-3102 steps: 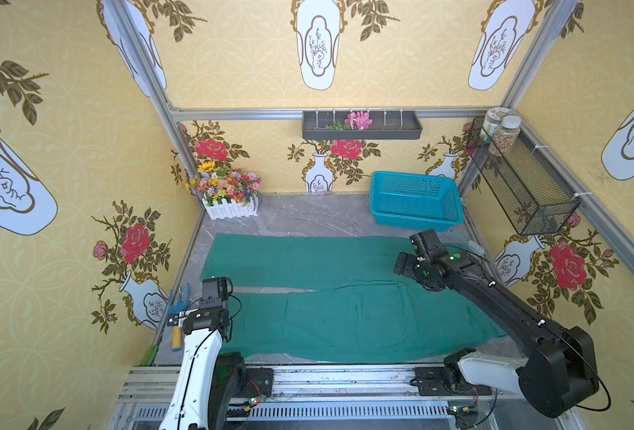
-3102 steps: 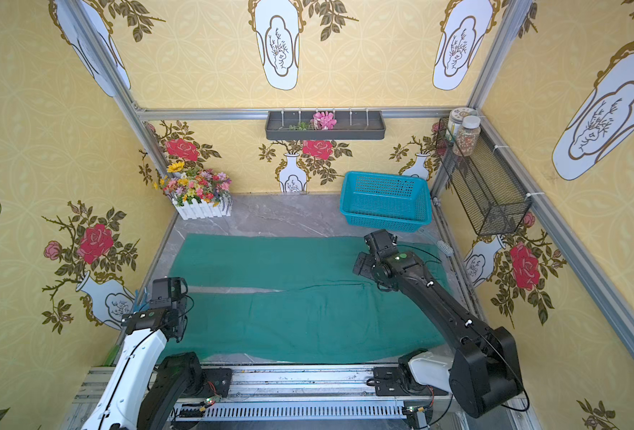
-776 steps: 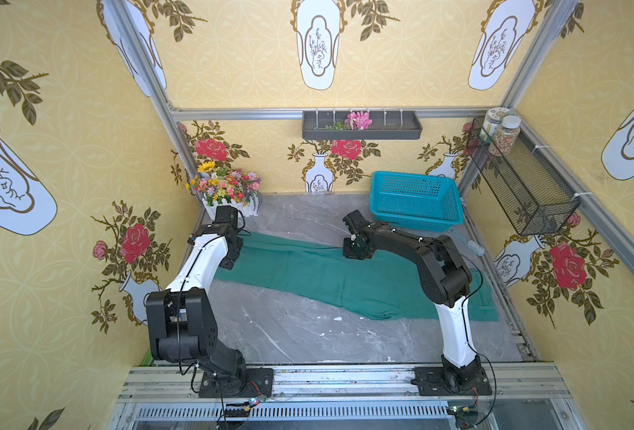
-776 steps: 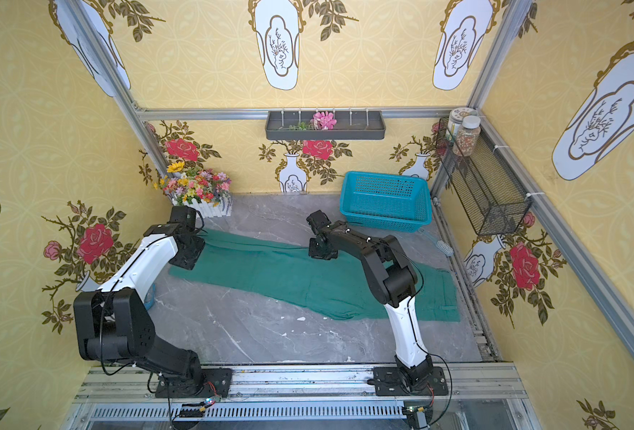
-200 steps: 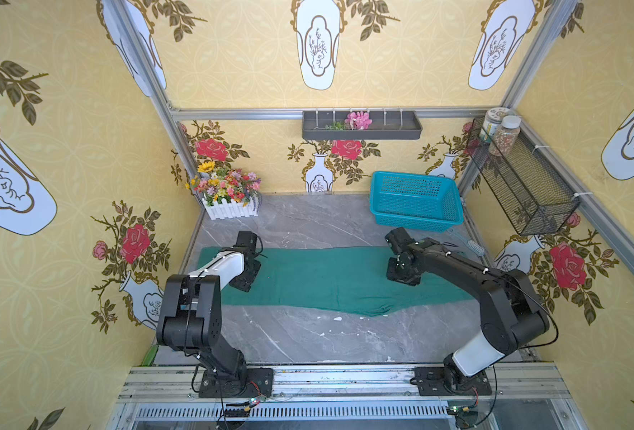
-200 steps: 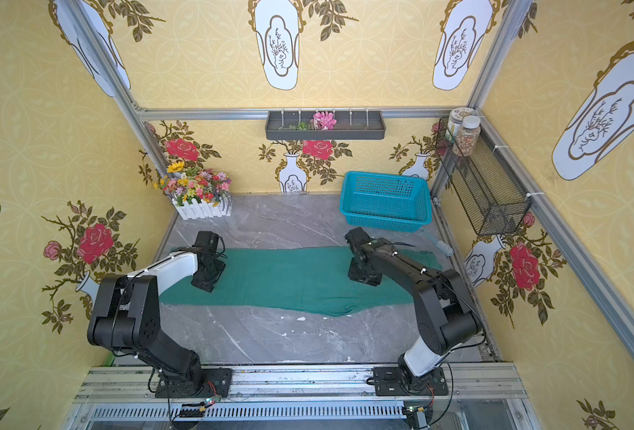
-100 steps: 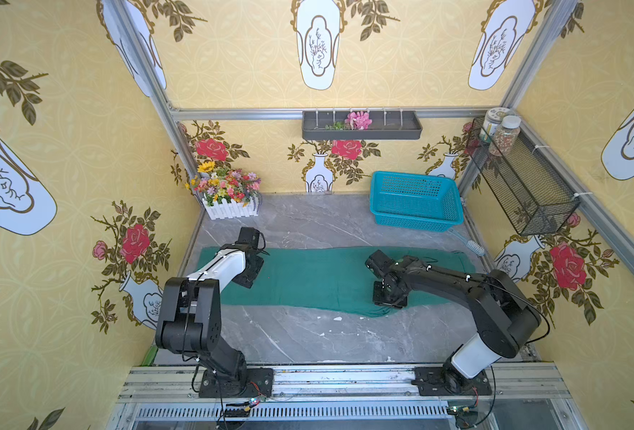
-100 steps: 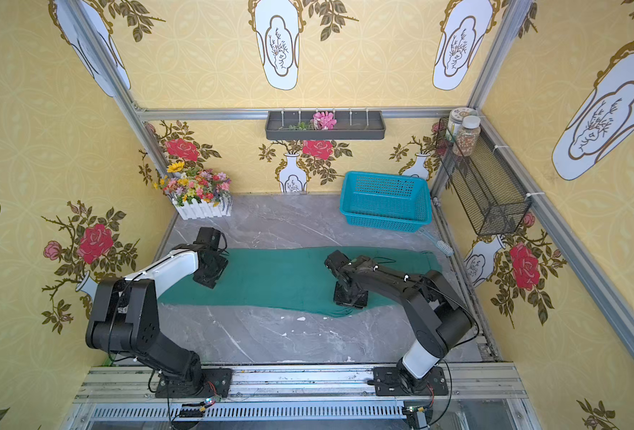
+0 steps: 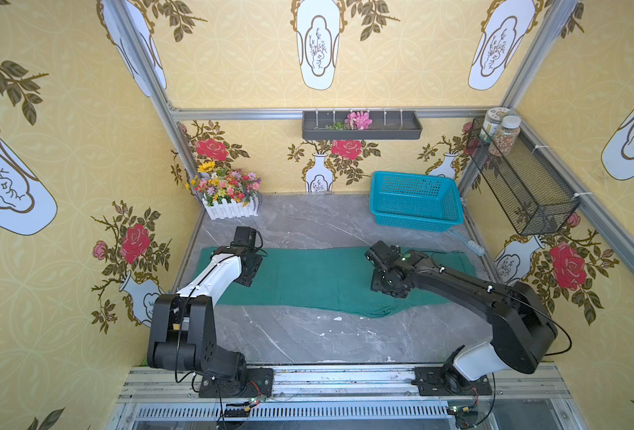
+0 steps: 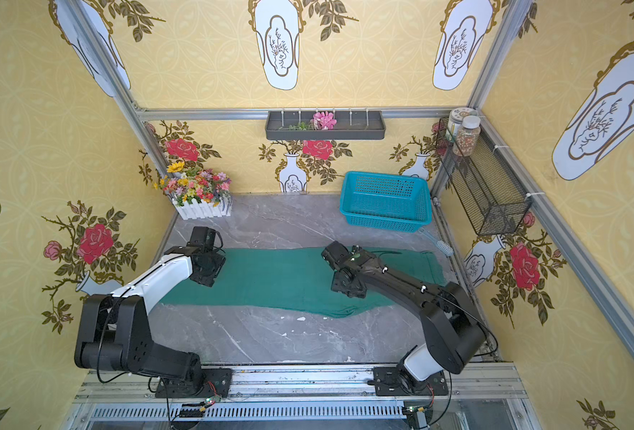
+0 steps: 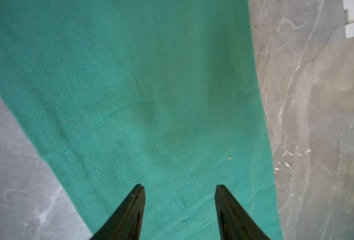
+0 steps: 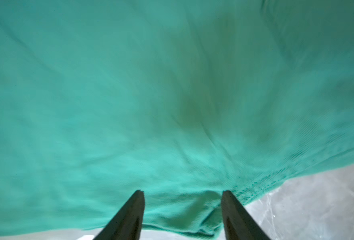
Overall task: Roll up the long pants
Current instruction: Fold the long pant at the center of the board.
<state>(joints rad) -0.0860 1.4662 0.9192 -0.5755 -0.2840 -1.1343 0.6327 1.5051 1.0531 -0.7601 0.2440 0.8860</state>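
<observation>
Plain teal-green long pants [image 9: 308, 277] — grey marbled table [image 9: 308, 335], turquoise basket [image 9: 416, 219].

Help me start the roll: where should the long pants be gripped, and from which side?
Probably the short left end of the long pants: they lie flat as one long strip, so pinch that edge from above, coming from the left.

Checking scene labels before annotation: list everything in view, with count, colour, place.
soft fabric long pants: 1, teal-green, one flat strip across mid-table
plastic mesh basket: 1, turquoise, back right of table
picket-fence flower planter: 1, white, mixed blooms, back left
plastic brush: 1, pale blue, in front of basket
wall tray: 1, dark grey, back wall
wire shelf: 1, black, right wall
jars: 2, clear, on shelf
marble table: 1, grey
left gripper: black, open, over pants
right gripper: black, open, over pants' edge
</observation>
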